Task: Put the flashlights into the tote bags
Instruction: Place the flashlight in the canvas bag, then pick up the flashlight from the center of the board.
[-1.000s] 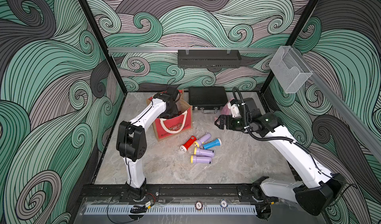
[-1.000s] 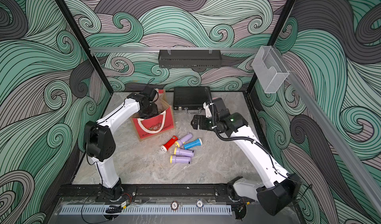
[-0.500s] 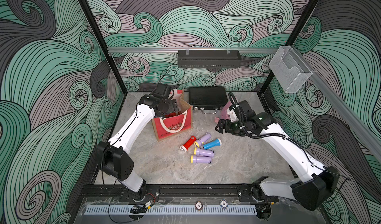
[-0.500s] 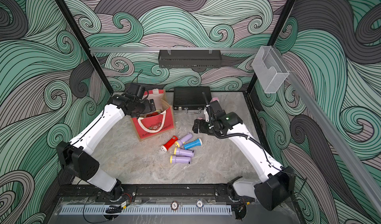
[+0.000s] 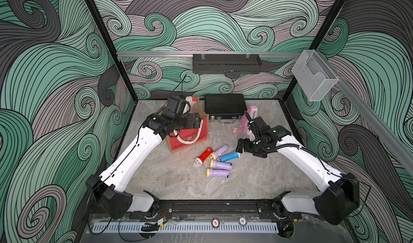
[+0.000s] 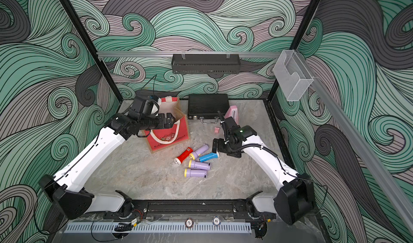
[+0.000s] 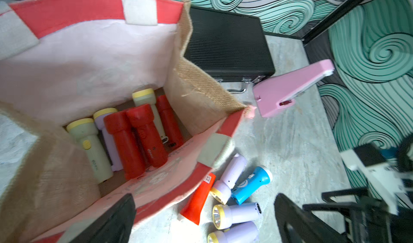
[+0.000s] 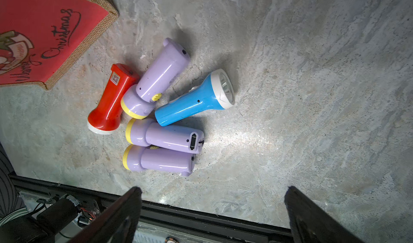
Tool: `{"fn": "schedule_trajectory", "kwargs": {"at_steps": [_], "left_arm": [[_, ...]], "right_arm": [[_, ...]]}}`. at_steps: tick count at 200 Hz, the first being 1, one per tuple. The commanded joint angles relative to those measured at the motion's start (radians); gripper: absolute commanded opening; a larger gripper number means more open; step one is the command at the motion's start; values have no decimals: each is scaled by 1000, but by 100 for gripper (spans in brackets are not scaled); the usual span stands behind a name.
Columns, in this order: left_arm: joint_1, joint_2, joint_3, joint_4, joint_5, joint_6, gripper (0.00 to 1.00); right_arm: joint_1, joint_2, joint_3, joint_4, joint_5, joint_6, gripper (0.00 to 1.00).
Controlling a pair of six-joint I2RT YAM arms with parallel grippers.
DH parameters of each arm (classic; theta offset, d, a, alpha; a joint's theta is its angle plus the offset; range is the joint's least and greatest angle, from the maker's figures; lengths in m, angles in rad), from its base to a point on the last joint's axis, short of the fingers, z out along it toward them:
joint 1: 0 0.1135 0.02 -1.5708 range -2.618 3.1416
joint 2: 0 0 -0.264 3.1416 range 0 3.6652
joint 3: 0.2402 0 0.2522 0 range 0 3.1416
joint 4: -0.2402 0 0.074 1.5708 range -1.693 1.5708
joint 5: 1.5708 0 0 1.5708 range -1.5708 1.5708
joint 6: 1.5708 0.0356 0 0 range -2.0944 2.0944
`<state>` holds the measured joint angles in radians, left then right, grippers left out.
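Top view: left gripper [image 5: 194,122] released, empty, above bag [image 5: 190,140]; right gripper [image 5: 240,145] released, empty, two o'clock from loose flashlights [image 5: 220,165].

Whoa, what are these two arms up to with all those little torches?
Two robot arms are filling a tote bag. The left gripper hangs open and empty over the bag's mouth, and several flashlights already lie inside. Five more lie in a cluster on the table: a red one, a blue one and three lilac ones. The right gripper, also open, hovers near the blue one, holding nothing.
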<state>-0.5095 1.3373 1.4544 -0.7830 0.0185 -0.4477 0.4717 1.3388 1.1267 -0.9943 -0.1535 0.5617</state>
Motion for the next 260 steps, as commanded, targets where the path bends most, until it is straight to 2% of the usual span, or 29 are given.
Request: {"fn": "schedule_trajectory", "kwargs": {"at_steps": [1,62,125,260], "left_arm": [[-17,-53,-37,97,76,19,98],[-41,-105,-96,166,130,-10,99],[-41,-91,-79,183,168,-9,98],[-41,-180,-148,166,108,-30,99]], "right_arm": [[-4,24,-17,-10,28,24,100],[-4,96,-72,62,17,46,100],[-4,214,-73,163,-16,73,100],[-5,441,-2,274,-106,150,94]]}}
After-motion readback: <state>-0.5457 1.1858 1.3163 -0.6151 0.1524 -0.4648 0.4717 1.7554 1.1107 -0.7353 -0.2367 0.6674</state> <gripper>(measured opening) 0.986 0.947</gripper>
